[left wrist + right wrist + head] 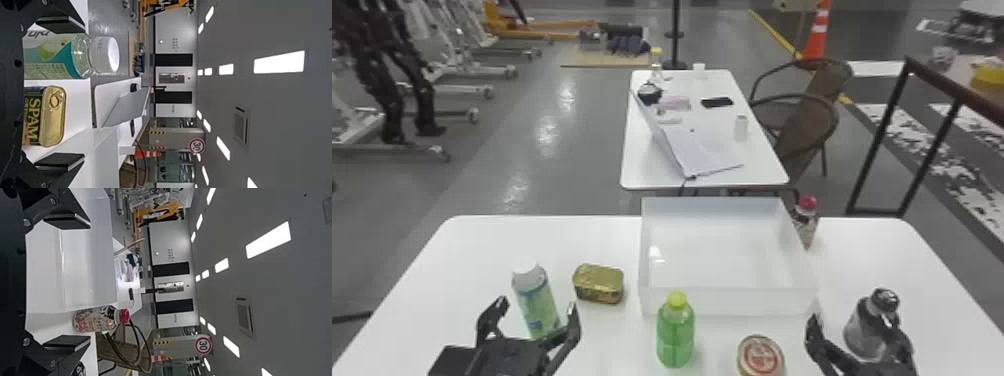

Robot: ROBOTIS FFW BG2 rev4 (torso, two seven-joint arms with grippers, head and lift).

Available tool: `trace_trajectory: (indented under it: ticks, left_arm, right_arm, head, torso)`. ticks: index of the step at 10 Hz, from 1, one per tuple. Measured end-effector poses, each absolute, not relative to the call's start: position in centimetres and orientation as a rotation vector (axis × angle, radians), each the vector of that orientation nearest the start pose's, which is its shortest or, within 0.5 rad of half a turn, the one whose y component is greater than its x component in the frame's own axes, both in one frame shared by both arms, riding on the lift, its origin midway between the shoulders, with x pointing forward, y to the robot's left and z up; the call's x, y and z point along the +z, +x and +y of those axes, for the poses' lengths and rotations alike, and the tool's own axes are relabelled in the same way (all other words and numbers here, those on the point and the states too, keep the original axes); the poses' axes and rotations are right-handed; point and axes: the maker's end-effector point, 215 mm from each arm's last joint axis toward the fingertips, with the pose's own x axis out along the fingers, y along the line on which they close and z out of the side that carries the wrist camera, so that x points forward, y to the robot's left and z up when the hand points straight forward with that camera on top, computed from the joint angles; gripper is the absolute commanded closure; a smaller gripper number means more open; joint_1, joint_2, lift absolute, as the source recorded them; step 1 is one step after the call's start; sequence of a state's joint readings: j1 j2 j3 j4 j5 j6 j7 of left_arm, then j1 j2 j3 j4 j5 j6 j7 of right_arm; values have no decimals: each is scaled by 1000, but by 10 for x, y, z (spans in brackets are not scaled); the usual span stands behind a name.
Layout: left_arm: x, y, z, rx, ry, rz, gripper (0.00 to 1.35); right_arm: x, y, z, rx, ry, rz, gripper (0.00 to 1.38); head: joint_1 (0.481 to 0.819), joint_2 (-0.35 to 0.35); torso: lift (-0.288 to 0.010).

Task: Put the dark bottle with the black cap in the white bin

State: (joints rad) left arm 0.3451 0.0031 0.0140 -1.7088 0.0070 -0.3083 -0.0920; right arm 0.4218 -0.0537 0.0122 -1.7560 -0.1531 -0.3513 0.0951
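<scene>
right gripper (852,322), lower right of head view: fingers spread, not holding anything. dark bottle with the black cap (862,327) is upright right there, partly behind one finger. in right wrist view a bit of dark cap (79,370) shows outside the finger pair, so i read the bottle as not between the fingers. left gripper (537,306), lower left: spread too, gripping nothing.

risks:
- closing from this pose likely misses, cause is lateral offset. pushing forward could knock the bottle over with a fingertip. needs to line up on it first.
- smooth, rounded body, so an off-centre or high grip could let it twist or slip.
- white bin (727,302), centre right, has raised walls. low carry = bottle base clips the near wall or corner.
- red-capped bottle (804,220) is just beside the bin's right wall; a wide swing could tip it.
- round tin (760,357) sits at bottom edge between gripper and green bottle (675,335); a low sweep left could shove it.

count on near white table (482,250):
- bottles: 4 (dark, red-capped, green, white-capped bottle (534,300))
- tins: 2 (round, plus rectangular gold tin (598,284))
- bins: 1
- grippers over it: 2

judgement: pre-grasp, bottle still to be picked.
</scene>
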Motion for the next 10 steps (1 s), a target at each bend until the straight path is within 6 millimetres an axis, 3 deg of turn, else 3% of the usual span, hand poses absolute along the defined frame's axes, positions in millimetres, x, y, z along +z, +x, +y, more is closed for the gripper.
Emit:
trace_trajectory:
  ticks: [7, 10]
  left_arm:
    - [-359, 477, 218, -76, 2, -102, 153]
    - [-359, 478, 218, -75, -2, -101, 151]
  right_arm:
    - [-350, 453, -223, 81, 78, -124, 254]
    - [-340, 460, -228, 58, 70, -134, 254]
  head:
    - [549, 0]
    - [549, 0]
  torso:
    - [-100]
    - [-100]
